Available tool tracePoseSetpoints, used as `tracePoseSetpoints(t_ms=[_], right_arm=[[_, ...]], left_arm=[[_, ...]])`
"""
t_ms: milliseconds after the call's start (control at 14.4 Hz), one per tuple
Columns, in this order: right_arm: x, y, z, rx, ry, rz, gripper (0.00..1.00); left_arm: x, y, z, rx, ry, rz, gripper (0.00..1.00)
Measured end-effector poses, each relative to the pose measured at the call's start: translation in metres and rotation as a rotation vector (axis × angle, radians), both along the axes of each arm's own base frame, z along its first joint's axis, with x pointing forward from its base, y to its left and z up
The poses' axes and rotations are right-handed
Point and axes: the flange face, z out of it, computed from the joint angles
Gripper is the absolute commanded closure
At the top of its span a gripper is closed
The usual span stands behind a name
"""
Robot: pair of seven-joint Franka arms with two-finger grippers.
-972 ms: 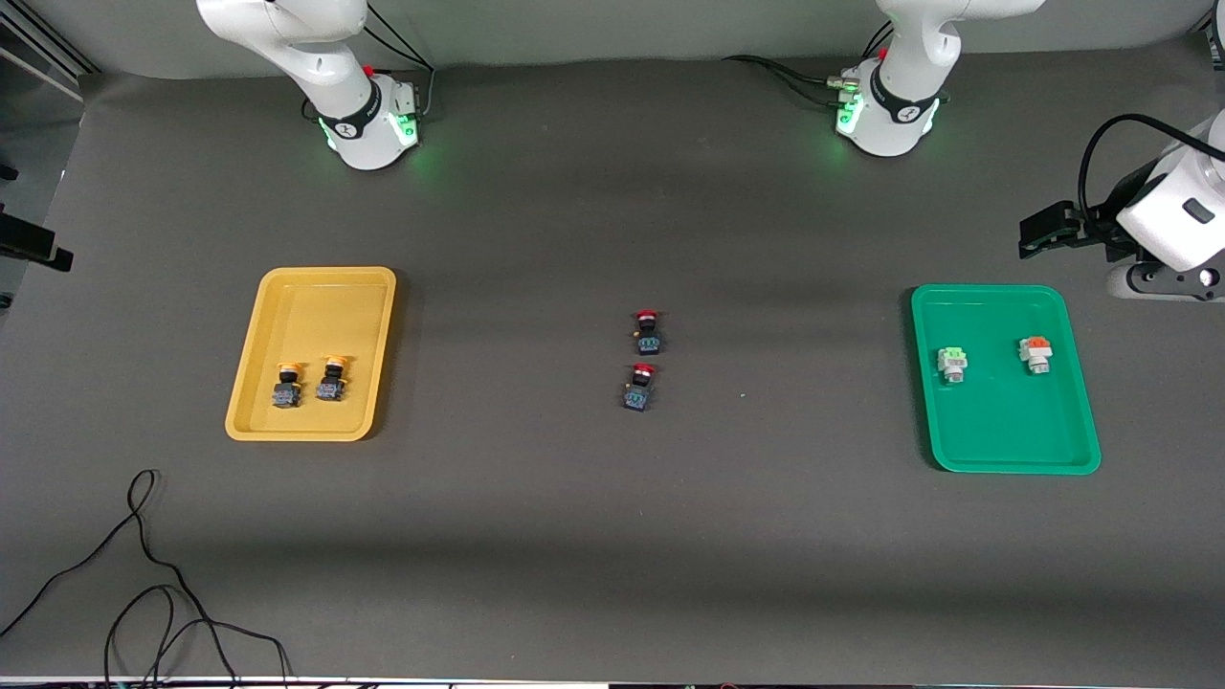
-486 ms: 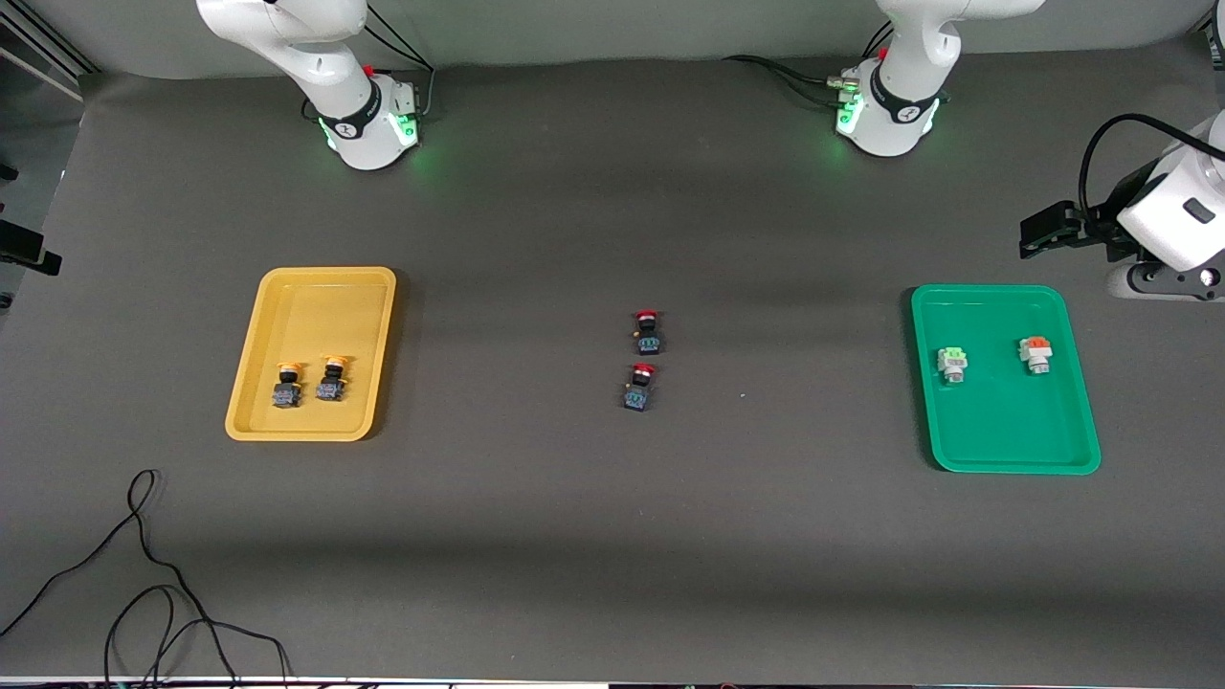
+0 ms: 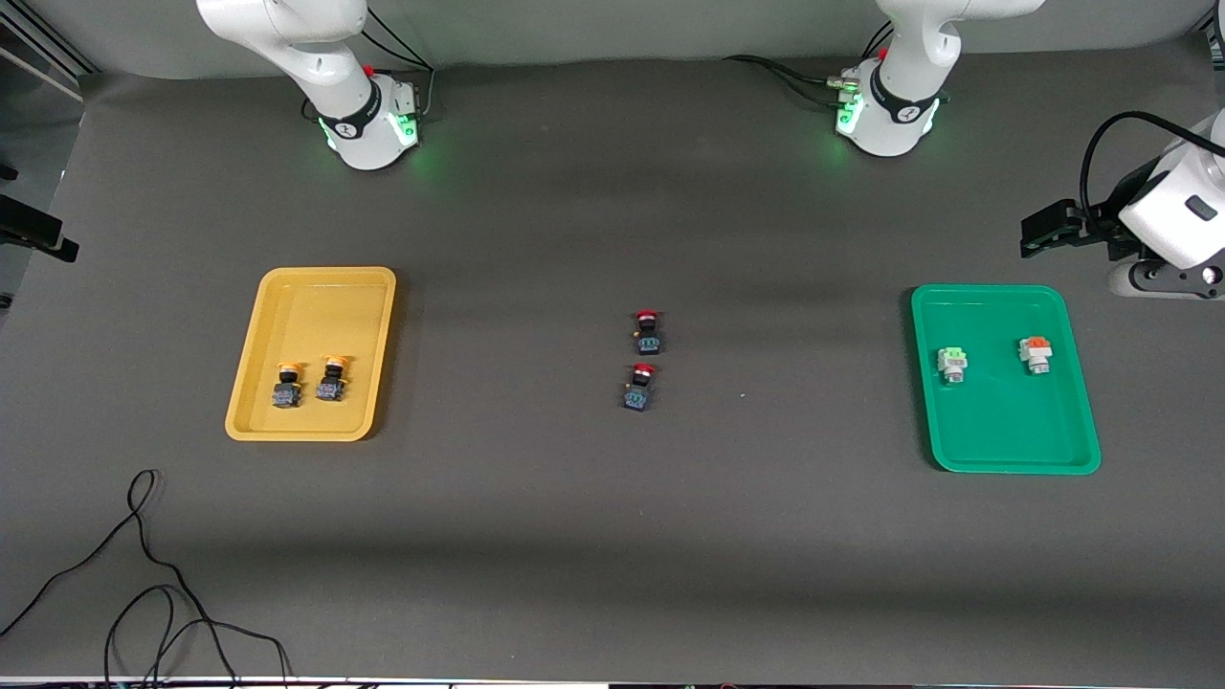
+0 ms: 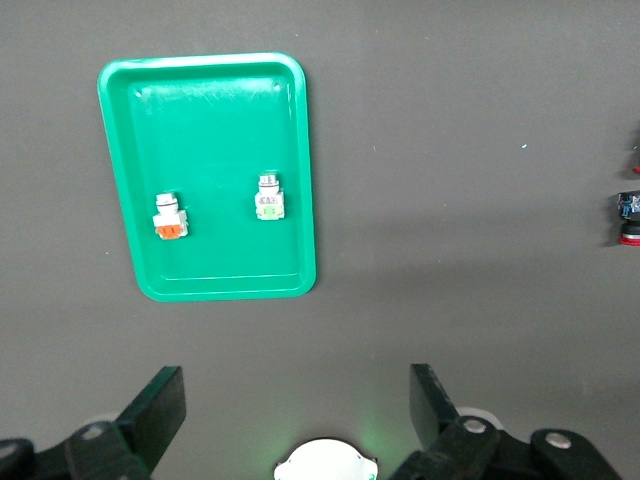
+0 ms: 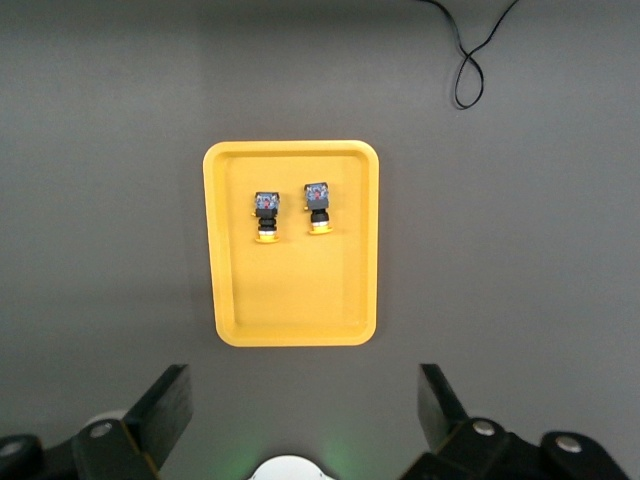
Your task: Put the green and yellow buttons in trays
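Buttons sorted, both trays loaded.
Two yellow buttons (image 5: 292, 211) lie in yellow tray (image 5: 225, 300) below spread right gripper (image 5: 300, 410); green button (image 4: 268, 198) in green tray (image 4: 215, 110) below spread left gripper (image 4: 298, 405).

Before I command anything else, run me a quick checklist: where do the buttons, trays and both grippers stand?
1. Two yellow buttons in the yellow tray: ok.
2. Green button in the green tray: ok.
3. Orange-capped white switch also lies in the green tray: not ok if only green belongs there.
4. Two red switches on the bare table between the trays, untouched: ok.
5. Left gripper high over the green tray's end, fingers open, holding nothing: ok.
6. Right gripper high over the yellow tray's end, fingers open, holding nothing: ok.
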Motion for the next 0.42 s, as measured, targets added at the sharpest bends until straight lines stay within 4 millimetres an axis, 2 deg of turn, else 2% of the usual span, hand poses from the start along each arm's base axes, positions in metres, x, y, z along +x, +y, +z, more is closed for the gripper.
tracePoseSetpoints(t_ms=[208, 417], right_arm=[[-0.0077, 0.0001, 0.0014, 0.002, -0.012, 0.001, 0.0], [-0.0072, 0.0005, 0.0021, 0.001, -0.02, 0.002, 0.0]], left_arm=[[0.0, 0.0, 0.0, 0.0, 0.0, 0.0, 0.0], [0.0, 0.0, 0.0, 0.0, 0.0, 0.0, 0.0]])
